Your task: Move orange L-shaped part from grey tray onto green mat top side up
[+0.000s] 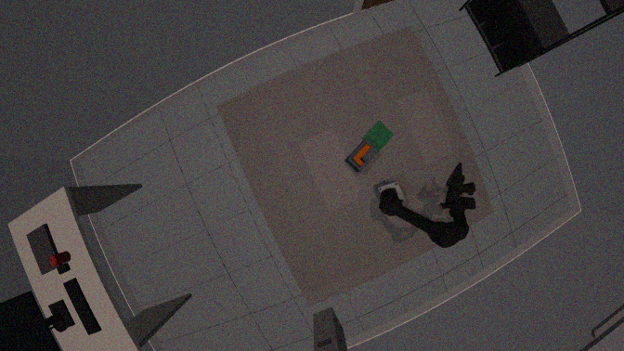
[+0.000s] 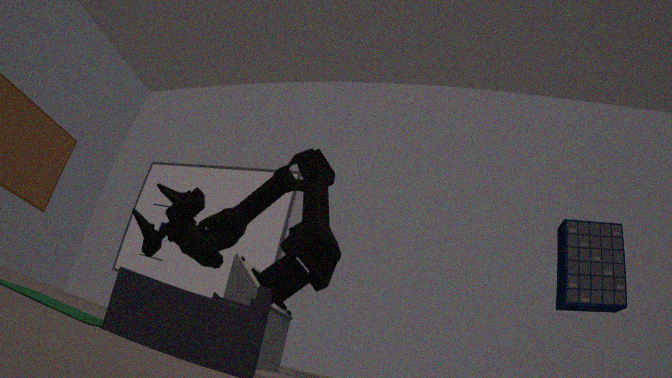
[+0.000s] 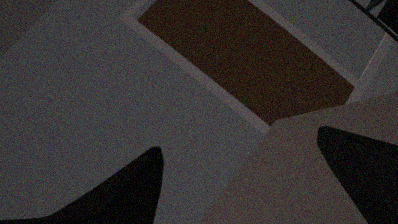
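Tan tabletop (image 1: 274, 186) | claw (image 1: 464, 175) (image 2: 146, 196) (image 3: 239, 145) spread wide, gripping nothing | orange part (image 1: 357, 159) seated in tray (image 1: 353, 164)

The light is dim and grainy. From above, a brownish tabletop (image 1: 279, 186) lies over a grey tiled floor (image 1: 195, 223). A pale desk (image 1: 88, 279) with dark items on it stands toward the lower left, and a dark-framed piece of furniture (image 1: 521, 66) stands at the upper right. In the exterior view, a grey wall (image 2: 450, 175) carries a framed white panel (image 2: 220, 185) and a blue-edged gridded box (image 2: 595, 265); an orange-brown panel (image 2: 30, 145) is at the left.
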